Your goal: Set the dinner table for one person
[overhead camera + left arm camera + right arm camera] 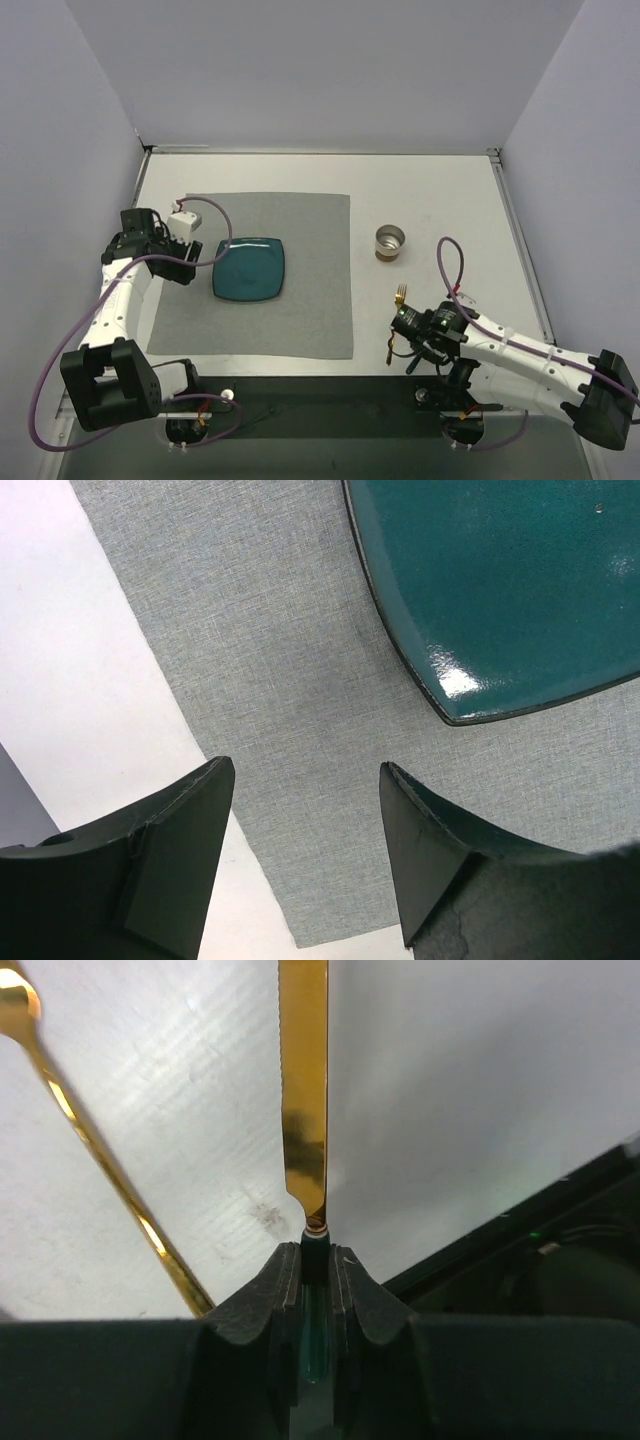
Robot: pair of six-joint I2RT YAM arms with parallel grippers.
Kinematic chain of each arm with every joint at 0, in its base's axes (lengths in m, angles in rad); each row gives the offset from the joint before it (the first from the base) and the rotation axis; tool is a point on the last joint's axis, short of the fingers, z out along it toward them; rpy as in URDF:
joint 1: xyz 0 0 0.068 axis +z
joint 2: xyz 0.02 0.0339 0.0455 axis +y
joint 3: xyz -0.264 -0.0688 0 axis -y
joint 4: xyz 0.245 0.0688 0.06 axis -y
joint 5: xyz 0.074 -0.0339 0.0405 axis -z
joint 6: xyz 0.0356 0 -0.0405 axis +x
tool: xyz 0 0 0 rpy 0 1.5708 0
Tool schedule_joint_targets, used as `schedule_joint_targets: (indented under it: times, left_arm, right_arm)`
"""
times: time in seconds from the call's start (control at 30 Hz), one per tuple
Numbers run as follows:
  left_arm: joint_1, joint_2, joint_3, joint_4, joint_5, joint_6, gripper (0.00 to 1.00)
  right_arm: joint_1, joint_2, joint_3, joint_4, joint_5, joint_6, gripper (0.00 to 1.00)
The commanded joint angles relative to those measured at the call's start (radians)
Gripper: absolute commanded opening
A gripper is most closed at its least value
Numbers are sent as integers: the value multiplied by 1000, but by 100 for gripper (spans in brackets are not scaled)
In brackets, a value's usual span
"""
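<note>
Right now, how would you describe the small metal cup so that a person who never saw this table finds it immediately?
On the white dinner table, find the grey mat; the cup stands alone on bare white surface just right of the mat's right edge. It is the only round, silvery, open-topped thing: the plate is teal and squarish, the fork is thin and gold.

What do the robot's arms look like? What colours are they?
The left arm and right arm are white tubes with black joints. A thin purple cable loops off each. The fingers are chunky black wedges. A tiny green light glows near the right arm's wrist.
</note>
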Motion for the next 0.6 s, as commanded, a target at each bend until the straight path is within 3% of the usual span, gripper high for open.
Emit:
schedule_joint_targets:
  times: [0.0,0.17,0.27,0.3,0.43,0.57]
  left_arm:
    - [-3,-11,70,-17,48,9,71]
    - [-49,-6,92,-14,19,-6,71]
    - [-65,-20,92,-24,19,-6,71]
    - [-65,-23,89,-26,18,-2,71]
    - [-65,-31,75,-34,2,17,70]
    - [-65,-32,80,-52,-5,9,71]
  right_arm:
    - [-13,-47,231,-321,276,4,0]
    - [-64,34,544,-366,533,-268,0]
    - [-70,163,775,-309,591,-470,0]
    - [-70,212,841,-276,586,-522,0]
    - [-72,281,881,170,416,-819,0]
    - [-67,508,1022,285,218,-925,0]
